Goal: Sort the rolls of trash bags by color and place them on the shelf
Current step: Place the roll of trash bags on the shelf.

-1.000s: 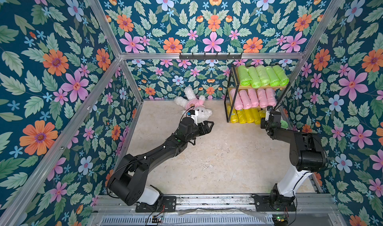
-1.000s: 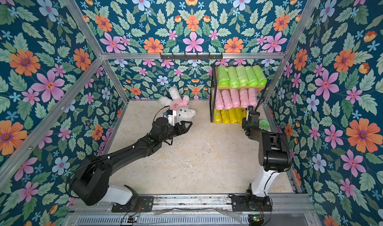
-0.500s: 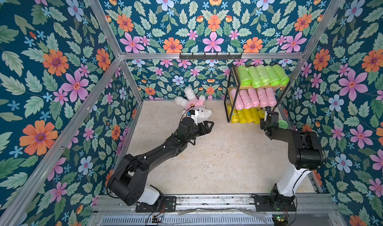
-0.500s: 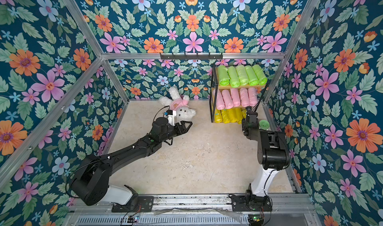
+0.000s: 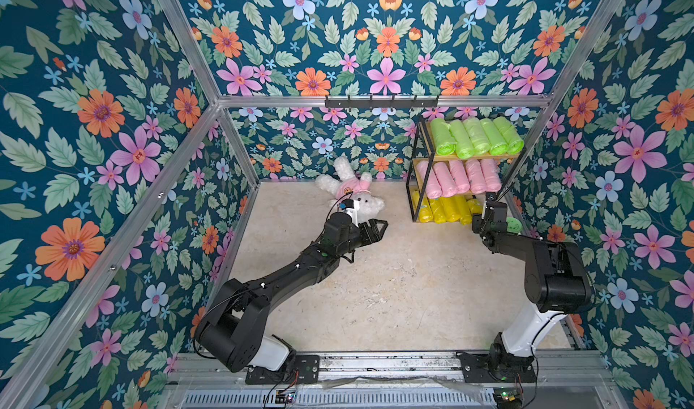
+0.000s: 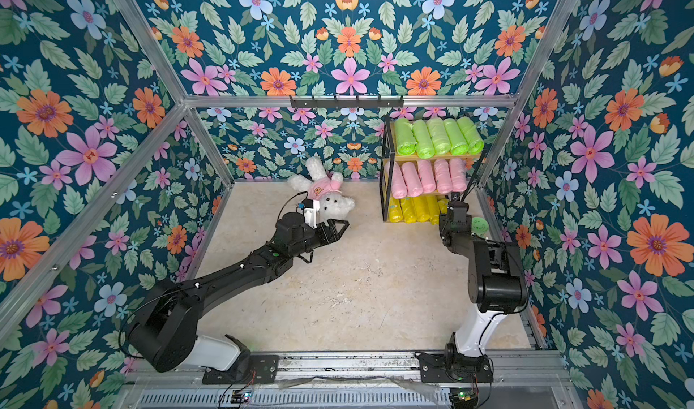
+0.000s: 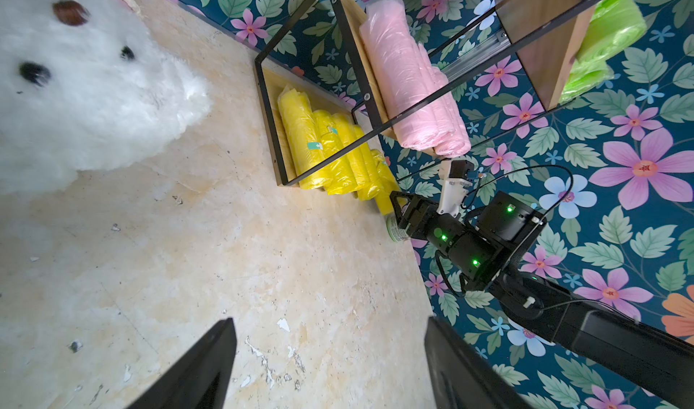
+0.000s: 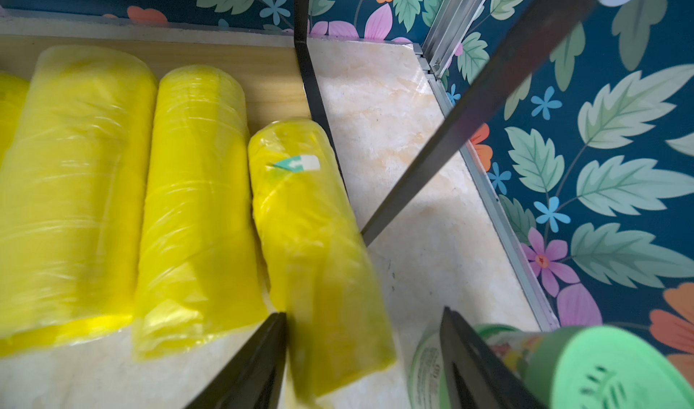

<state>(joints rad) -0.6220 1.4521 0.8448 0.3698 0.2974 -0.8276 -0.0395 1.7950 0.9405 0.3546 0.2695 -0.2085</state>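
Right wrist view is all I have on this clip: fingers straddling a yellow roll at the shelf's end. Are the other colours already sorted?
Observer: Yes. In both top views, five green rolls fill the top tier of the shelf and five pink rolls fill the middle tier.
Operator: What is the left arm doing?
Observer: The left gripper is open and empty, next to the head of a plush bunny.
Operator: How many yellows are down there?
Observer: Five, as far as a top view shows. Your yellow roll is the last in the bottom row.
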